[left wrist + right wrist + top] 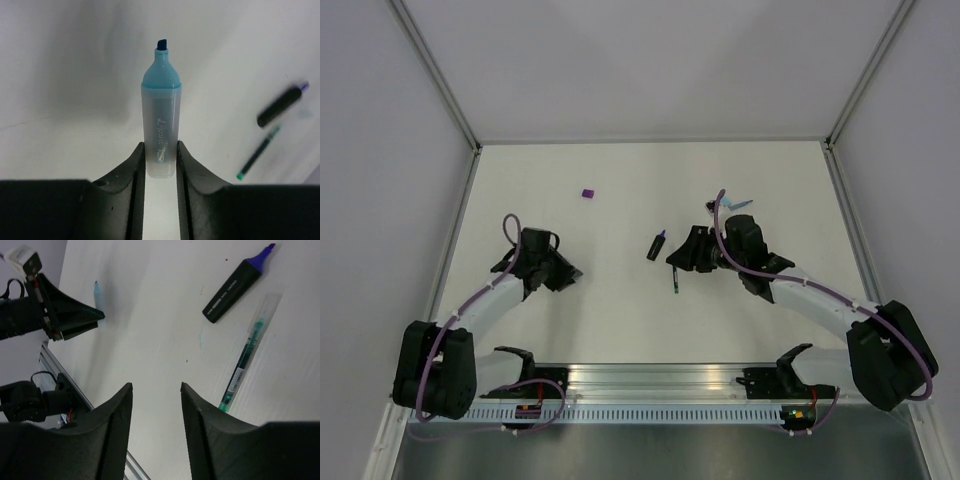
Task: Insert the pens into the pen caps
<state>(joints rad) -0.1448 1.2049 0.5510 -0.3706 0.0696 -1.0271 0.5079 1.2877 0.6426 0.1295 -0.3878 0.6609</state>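
Nearest: left jaws closed tight on rear end of chunky light-blue plastic highlighter point(161, 120), uncapped, chisel tip fwd, at left side of white tabletop point(620, 300). Stubby black marker w/ purple tip point(235, 287) and thin clear green-inked pen point(246, 362) lie side by side, just ahead of right jaws, which are spread wide and empty. Small purple plastic cap point(588, 193) lies well apart, far-left.

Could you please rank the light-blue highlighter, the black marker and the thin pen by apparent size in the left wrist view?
1. The light-blue highlighter, largest, but held in the left gripper nearest the camera, which inflates it.
2-3. The black marker and the thin pen look alike in length; the marker is thicker.
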